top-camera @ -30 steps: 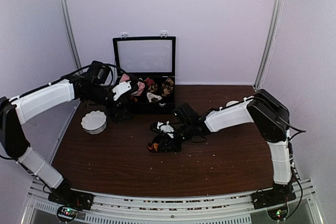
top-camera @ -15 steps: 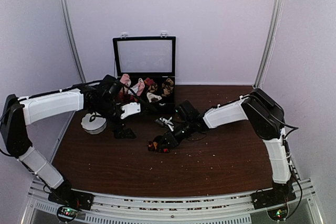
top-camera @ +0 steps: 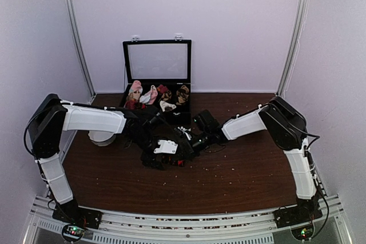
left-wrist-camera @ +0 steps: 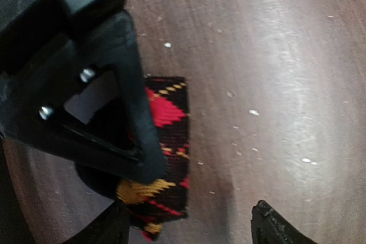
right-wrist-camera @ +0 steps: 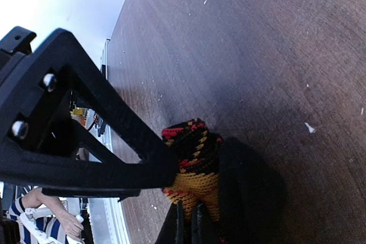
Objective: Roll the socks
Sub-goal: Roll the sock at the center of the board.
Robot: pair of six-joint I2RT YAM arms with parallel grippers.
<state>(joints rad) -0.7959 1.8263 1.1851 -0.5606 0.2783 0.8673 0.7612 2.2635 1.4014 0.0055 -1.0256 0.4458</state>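
Observation:
A folded black sock (left-wrist-camera: 168,141) with red and orange diamonds lies on the brown table (top-camera: 240,170) in the middle, and in the top view it shows as a dark heap (top-camera: 173,162). My right gripper (right-wrist-camera: 189,225) is shut on the sock's (right-wrist-camera: 194,164) orange end. From the left, my left gripper (left-wrist-camera: 191,230) hangs open just over the sock, one fingertip beside its lower end and the other above bare wood. The two grippers nearly meet there, left (top-camera: 158,158) and right (top-camera: 190,144).
An open black case (top-camera: 157,61) at the back holds pink, white and dark sock bundles (top-camera: 150,94). A white scalloped bowl (top-camera: 100,138) sits at the left, partly behind my left arm. A small black-and-white part of my right gripper shows near the case. Crumbs dot the table.
My left arm has swung from the case down to the sock in the middle, and its jaws have narrowed a little. The right gripper kept hold of the sock and kept it in place.

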